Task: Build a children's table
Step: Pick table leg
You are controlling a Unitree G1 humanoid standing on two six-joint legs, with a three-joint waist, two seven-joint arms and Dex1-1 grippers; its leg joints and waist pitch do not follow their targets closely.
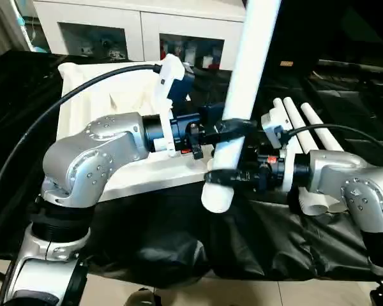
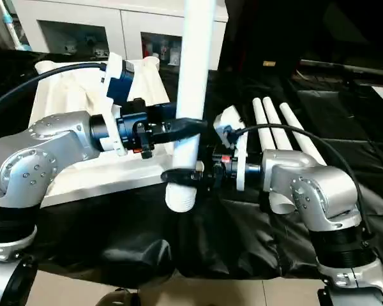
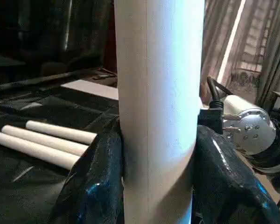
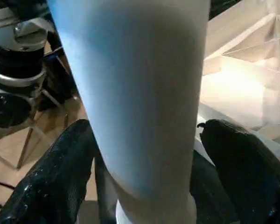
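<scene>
Frame centre: upright white leg clamped in jaws of left gripper and right gripper.

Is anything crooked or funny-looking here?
Nothing looks broken or spilled. One leg stands nearly upright in the air, leaning a little, with both pincers, left and right, around it. Three more legs lie neatly side by side on the black cover beside the top.

I am working in what looks like a lab or test room: a black-covered work table before me, a white glass-door cabinet at eleven o'clock, pale tiled floor underneath.
</scene>
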